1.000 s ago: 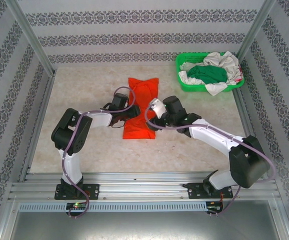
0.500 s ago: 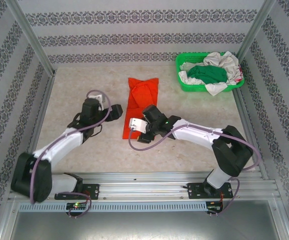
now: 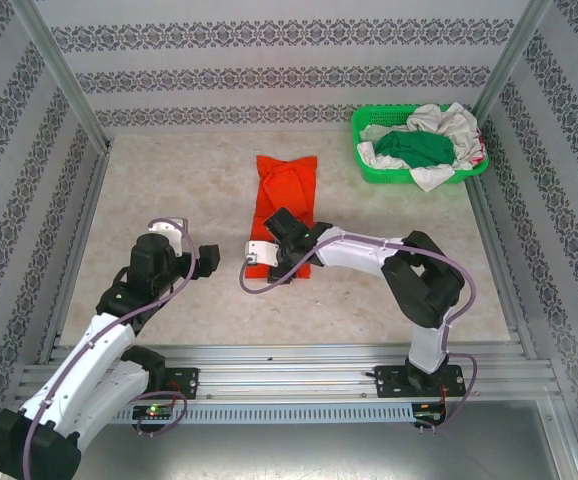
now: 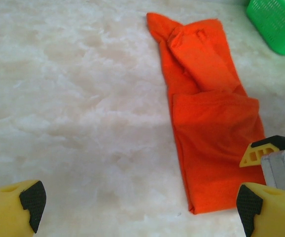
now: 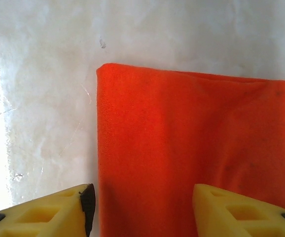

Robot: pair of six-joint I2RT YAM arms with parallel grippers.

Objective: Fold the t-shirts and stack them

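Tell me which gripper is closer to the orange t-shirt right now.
Right. The right gripper hangs open over the near left corner of the orange t-shirt; the left gripper sits open off to its left, above the table.

The t-shirt is plain bright orange-red on a cream, marbled table. The basket is bright green (its dark green shirt darker, its white shirt off-white). The walls carry grey ornamental stripes on white.

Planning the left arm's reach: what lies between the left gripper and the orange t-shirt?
Bare tabletop; the left wrist view shows nothing from the left gripper to the orange t-shirt.
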